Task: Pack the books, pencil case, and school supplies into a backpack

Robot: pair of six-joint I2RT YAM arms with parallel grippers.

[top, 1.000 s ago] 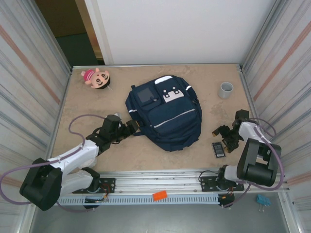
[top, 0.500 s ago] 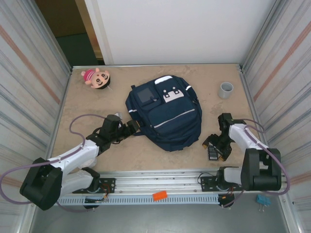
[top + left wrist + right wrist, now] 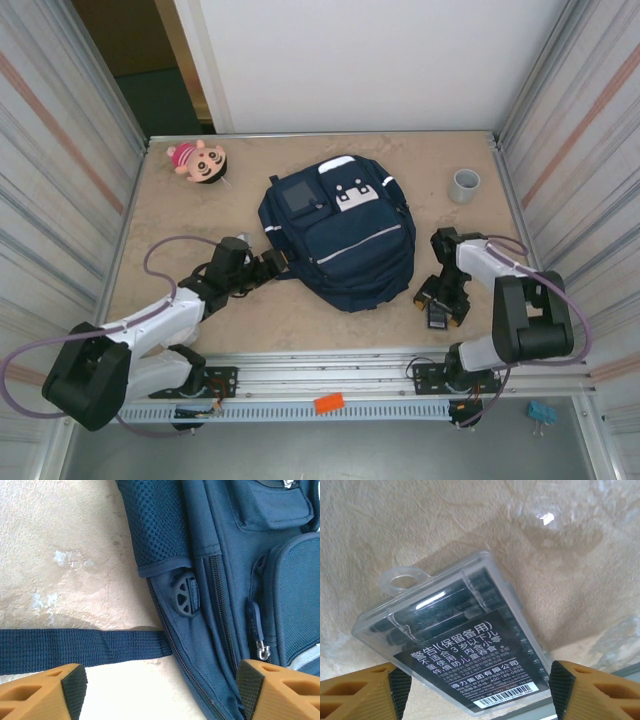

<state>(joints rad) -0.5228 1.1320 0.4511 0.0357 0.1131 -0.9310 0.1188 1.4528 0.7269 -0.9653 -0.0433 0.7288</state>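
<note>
White-and-black arms, looping lilac cables, pincers with orange fingers (black pads inside)

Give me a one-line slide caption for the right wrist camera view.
Right gripper straddling a black-labelled clear plastic case lying flat on the beige table.

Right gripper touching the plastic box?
Cannot tell. Right wrist view: the plastic box sits inside the right gripper, edges right at both pads, no plain gap or contact.
</note>
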